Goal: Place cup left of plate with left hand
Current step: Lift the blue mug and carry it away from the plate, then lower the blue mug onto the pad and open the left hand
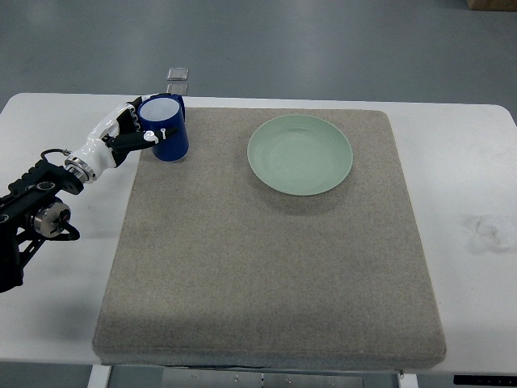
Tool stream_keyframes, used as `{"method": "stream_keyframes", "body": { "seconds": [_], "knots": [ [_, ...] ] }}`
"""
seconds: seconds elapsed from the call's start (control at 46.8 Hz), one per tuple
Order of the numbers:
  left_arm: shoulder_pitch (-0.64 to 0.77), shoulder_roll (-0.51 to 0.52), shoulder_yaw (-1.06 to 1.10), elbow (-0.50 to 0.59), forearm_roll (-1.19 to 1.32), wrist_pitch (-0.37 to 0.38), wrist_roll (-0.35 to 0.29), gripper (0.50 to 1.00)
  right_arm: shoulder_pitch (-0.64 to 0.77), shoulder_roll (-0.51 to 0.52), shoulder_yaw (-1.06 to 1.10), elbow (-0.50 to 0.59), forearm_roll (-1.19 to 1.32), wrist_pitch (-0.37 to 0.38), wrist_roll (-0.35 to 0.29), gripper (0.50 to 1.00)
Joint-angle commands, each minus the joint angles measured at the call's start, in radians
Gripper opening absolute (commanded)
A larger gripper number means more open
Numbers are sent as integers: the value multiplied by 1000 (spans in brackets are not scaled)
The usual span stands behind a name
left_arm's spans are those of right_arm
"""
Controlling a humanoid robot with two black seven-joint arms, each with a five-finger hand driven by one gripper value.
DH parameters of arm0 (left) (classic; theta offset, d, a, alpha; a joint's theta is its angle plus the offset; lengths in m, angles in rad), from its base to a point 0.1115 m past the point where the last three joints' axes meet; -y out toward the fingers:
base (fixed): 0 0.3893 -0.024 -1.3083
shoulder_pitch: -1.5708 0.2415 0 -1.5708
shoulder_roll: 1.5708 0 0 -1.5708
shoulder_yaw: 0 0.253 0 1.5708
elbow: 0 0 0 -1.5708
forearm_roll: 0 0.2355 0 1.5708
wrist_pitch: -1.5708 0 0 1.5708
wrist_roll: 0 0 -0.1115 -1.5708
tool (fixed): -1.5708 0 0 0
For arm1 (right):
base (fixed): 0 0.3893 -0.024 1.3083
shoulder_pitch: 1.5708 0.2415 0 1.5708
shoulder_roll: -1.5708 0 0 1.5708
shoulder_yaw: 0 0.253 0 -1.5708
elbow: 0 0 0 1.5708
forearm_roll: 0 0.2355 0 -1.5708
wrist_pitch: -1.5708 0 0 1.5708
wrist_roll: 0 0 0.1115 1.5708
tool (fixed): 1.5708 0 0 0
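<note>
The left hand (pixel 129 129) has its fingers (pixel 152 135) wrapped around the blue cup (pixel 167 128) from the side, which keeps the cup upright with its mouth clear. The cup sits at the far-left corner of the grey mat (pixel 266 250), well to the left of the green plate (pixel 300 154), so the placement appears nearly done; releasing remains. The right hand is out of view.
</note>
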Motion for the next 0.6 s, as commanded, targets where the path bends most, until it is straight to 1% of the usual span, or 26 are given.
{"method": "stream_keyframes", "body": {
  "seconds": [0.0,0.299,0.427,0.576],
  "knots": [
    [2,-3,-1,4,0,0,-8,825,0,0,0,0,0,0,0,932],
    [2,-6,-1,4,0,3,-16,827,0,0,0,0,0,1,0,932],
    [4,-20,10,5,2,3,-16,872,0,0,0,0,0,1,0,932],
    [4,-31,13,7,3,12,-16,881,0,0,0,0,0,0,0,932]
  ]
}}
